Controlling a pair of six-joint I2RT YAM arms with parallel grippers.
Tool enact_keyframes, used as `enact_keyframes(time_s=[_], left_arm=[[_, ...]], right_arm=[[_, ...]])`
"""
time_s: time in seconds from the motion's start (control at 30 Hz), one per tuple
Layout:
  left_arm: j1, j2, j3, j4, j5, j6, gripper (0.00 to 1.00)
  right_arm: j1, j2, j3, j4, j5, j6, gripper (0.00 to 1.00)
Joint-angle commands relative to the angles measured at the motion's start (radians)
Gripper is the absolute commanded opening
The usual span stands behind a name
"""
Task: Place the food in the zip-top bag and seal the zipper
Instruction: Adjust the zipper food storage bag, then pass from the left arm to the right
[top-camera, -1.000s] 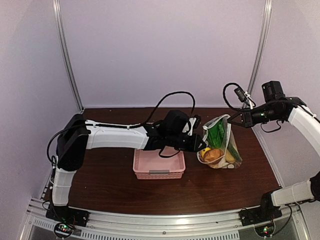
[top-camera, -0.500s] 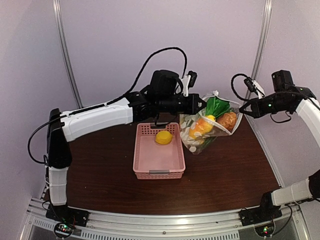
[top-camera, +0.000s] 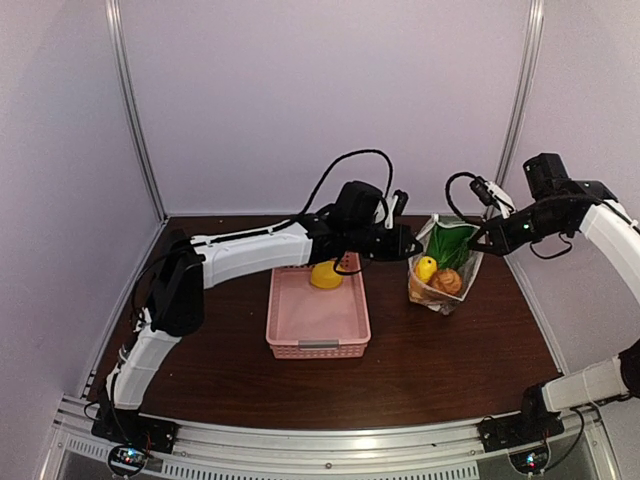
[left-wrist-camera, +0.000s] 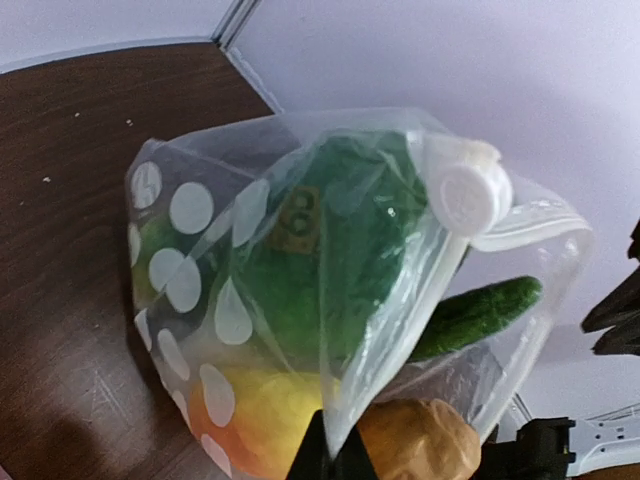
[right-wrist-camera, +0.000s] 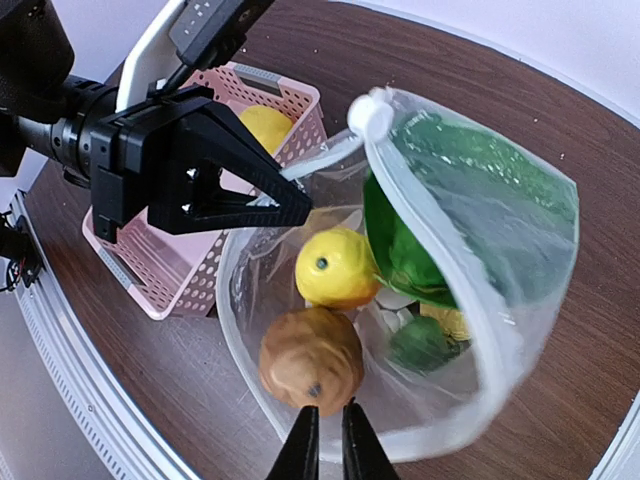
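Observation:
The clear dotted zip-top bag (top-camera: 443, 268) hangs open between my two grippers, just above or on the table. My left gripper (top-camera: 408, 243) is shut on its left mouth edge, seen in the left wrist view (left-wrist-camera: 330, 462). My right gripper (top-camera: 480, 238) is slightly open at the opposite rim (right-wrist-camera: 325, 440). Inside the bag are a lemon (right-wrist-camera: 337, 267), a brown round piece (right-wrist-camera: 310, 360), the green leafy vegetable (right-wrist-camera: 470, 190), the cucumber (left-wrist-camera: 475, 315) and an orange piece (left-wrist-camera: 235, 420). The zipper strip (right-wrist-camera: 480, 300) carries a white slider (right-wrist-camera: 368, 112). Another lemon (top-camera: 325, 275) lies in the basket.
The pink lattice basket (top-camera: 318, 350) stands left of the bag, under my left forearm; it also shows in the right wrist view (right-wrist-camera: 165, 280). Grey walls and metal posts close in the back and sides. Cables loop above both wrists.
Both grippers have come down with the bag, which was held high and tilted half a second ago. It now hangs lower and more upright. The basket lemon has not moved.

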Motion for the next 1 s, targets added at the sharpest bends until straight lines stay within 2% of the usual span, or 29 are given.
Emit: enact_keyframes(time_s=[0.0,0.03,0.07,0.13,0.2,0.23,0.33,0.37,0.43,0.47,0.63,0.77,0.97], left_arm=[[-0.004,-0.069,-0.002,0.251,0.178,-0.184,0.0],[-0.009,-0.092,-0.039,0.337,0.206,-0.216,0.0],[-0.013,-0.11,-0.061,0.355,0.167,-0.207,0.0],[0.003,-0.097,-0.03,0.262,0.1,-0.225,0.0],[0.01,-0.082,-0.002,0.29,0.17,-0.225,0.0],[0.006,-0.087,0.008,0.253,0.145,-0.212,0.0],[0.021,-0.082,-0.035,0.243,0.137,-0.236,0.0],[0.035,-0.078,-0.057,0.263,0.157,-0.267,0.0],[0.046,-0.075,-0.09,0.294,0.179,-0.297,0.0],[0.046,-0.075,-0.093,0.295,0.184,-0.297,0.0],[0.047,-0.076,-0.083,0.289,0.195,-0.285,0.0],[0.05,-0.077,-0.073,0.271,0.196,-0.272,0.0],[0.056,-0.079,-0.072,0.252,0.204,-0.26,0.0]], right_arm=[[-0.002,-0.032,0.048,0.022,-0.031,0.009,0.1],[-0.002,-0.035,0.048,0.027,-0.044,0.013,0.11],[-0.001,-0.033,0.052,0.029,-0.058,0.012,0.11],[-0.001,-0.012,0.09,0.004,-0.047,-0.004,0.1],[-0.002,0.004,0.101,0.009,0.001,0.02,0.08],[-0.001,0.01,0.091,0.006,0.004,0.011,0.09],[-0.001,-0.011,0.075,-0.068,-0.092,-0.118,0.24],[0.0,-0.036,0.055,-0.084,-0.127,-0.174,0.34],[0.007,-0.093,0.008,-0.11,-0.115,-0.304,0.5],[0.007,-0.111,-0.017,-0.116,-0.085,-0.358,0.52],[0.009,-0.138,-0.106,-0.073,0.069,-0.499,0.51],[0.028,-0.144,-0.147,-0.068,0.042,-0.578,0.48],[0.085,-0.172,-0.184,0.042,0.073,-0.586,0.51]])
